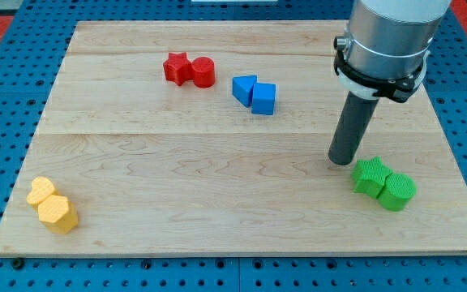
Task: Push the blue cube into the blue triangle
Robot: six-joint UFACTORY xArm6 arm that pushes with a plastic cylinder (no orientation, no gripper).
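**Blue cube sits against blue triangle; tip parked by the green pair**

Nearest the camera, toward 8 o'clock on the wooden worktop (217,203), lie two yellow blocks touching each other: a yellow hexagonal block (58,214) closest to the view's bottom edge, and a yellow heart-like block (41,192) just behind it.

Over at about 4 o'clock sits a green pair, also in contact: a green cylinder (396,191) and, at its 10 o'clock, a green star (371,175).

My tip (343,161) rests on the board just beside the green star, at that star's 10 o'clock; whether it touches the star I cannot tell. The rod rises from there into the grey arm body at the view's top right. No fingers exist on this rod, so nothing is held.

Farther back, around 12 o'clock, the blue cube (263,98) stands with the blue triangle (244,88) pressed against its 10 o'clock side; the two appear to touch. Both are well apart from my tip, lying at its 10 o'clock.

Farthest, near 11 o'clock, a red cylinder (203,72) and a red star (176,67) sit side by side, touching.
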